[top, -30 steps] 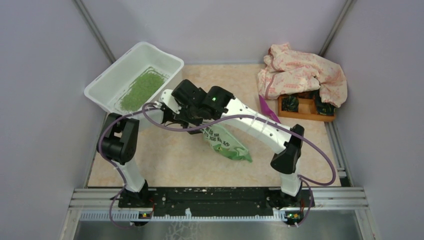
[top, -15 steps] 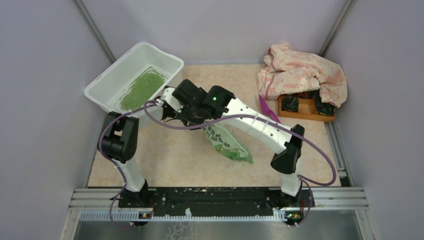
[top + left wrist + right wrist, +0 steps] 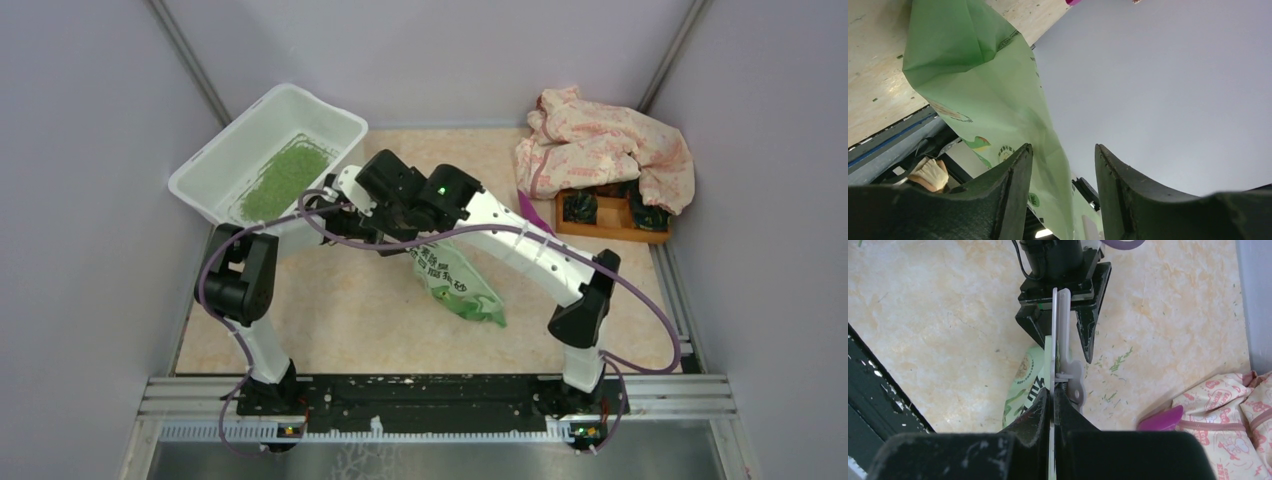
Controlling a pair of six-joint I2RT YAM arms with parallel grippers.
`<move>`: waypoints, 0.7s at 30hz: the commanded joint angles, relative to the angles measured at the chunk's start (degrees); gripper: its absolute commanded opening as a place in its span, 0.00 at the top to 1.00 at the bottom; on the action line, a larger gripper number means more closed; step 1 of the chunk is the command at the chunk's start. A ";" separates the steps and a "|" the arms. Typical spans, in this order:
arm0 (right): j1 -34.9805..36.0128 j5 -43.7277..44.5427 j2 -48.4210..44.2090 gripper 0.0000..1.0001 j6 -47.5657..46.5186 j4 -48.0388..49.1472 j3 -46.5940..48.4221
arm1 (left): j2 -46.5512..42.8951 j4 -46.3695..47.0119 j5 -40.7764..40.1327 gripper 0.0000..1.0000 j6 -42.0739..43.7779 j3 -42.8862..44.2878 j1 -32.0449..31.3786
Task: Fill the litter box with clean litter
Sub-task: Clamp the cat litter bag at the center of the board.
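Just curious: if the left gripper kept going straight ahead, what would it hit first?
Probably the green bag: its sheet runs between the open fingers of the left gripper. Past it, only grey wall shows.

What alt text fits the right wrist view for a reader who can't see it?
The right gripper is shut on the upper edge of a light green bag, seen edge-on above a beige table. Facing it, the left gripper stands open astride the same edge; a pink cloth lies at lower right.

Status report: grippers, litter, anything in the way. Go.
Right gripper shut on bag. Left gripper open, jaws either side of bag. Litter box holds patch of litter. Bag not over box.
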 commanded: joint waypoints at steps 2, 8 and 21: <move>-0.53 1.40 -4.32 1.00 0.84 -1.42 -0.73 | -1.82 9.67 3.97 0.53 -5.22 -1.21 0.13; -0.64 1.65 -5.20 1.00 0.76 -1.13 -1.52 | -1.44 14.43 5.76 0.83 -7.90 -2.05 0.13; -1.70 0.94 -7.35 1.00 1.55 -1.35 -3.94 | -2.24 15.27 7.31 1.00 -8.54 -2.79 0.22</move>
